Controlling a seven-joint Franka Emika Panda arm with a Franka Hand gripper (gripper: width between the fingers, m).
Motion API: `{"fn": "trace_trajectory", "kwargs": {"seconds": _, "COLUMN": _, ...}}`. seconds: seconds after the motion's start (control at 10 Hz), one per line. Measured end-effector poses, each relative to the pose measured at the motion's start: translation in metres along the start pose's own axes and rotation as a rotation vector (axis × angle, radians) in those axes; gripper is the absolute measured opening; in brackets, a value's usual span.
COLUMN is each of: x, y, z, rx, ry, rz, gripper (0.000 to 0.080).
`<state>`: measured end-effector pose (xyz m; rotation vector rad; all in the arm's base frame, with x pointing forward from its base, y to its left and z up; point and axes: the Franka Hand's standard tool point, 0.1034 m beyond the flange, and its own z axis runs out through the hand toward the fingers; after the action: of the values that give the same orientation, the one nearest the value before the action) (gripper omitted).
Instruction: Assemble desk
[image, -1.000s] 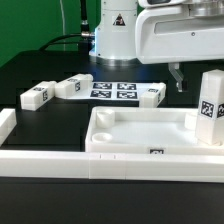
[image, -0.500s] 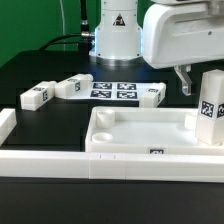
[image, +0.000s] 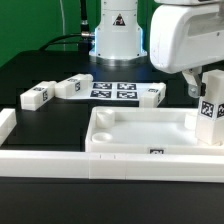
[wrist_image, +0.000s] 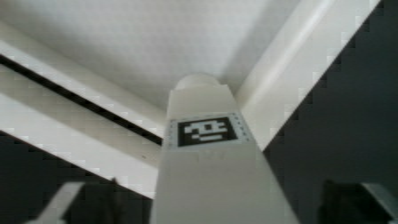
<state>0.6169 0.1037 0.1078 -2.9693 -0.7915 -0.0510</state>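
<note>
The white rimmed tabletop (image: 140, 150) lies at the front with its recesses facing up. One leg (image: 211, 110) stands upright in its corner at the exterior view's right. Three more legs (image: 37, 95) (image: 72, 87) (image: 152, 95) lie on the black table behind it. My gripper (image: 200, 84) is at the top of the upright leg. In the wrist view the tagged leg (wrist_image: 214, 150) rises between my two dark fingers (wrist_image: 71, 205), with a gap on each side. The jaws are open and grip nothing.
The marker board (image: 113, 90) lies at the back by the robot base. A long low white border wall (image: 60, 165) runs along the front, with a short arm (image: 5, 125) at the exterior view's left.
My gripper has turned almost in place at the upright leg. The parts have not moved.
</note>
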Motion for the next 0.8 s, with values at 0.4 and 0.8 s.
{"fn": "trace_trajectory", "kwargs": {"seconds": 0.4, "x": -0.0003, "y": 0.0006, "z": 0.0000, "rx": 0.000, "ry": 0.000, "rz": 0.016, "gripper": 0.0288}}
{"fn": "trace_trajectory", "kwargs": {"seconds": 0.8, "x": -0.0004, "y": 0.0019, "z": 0.0004, "rx": 0.012, "ry": 0.021, "rz": 0.376, "gripper": 0.0289}}
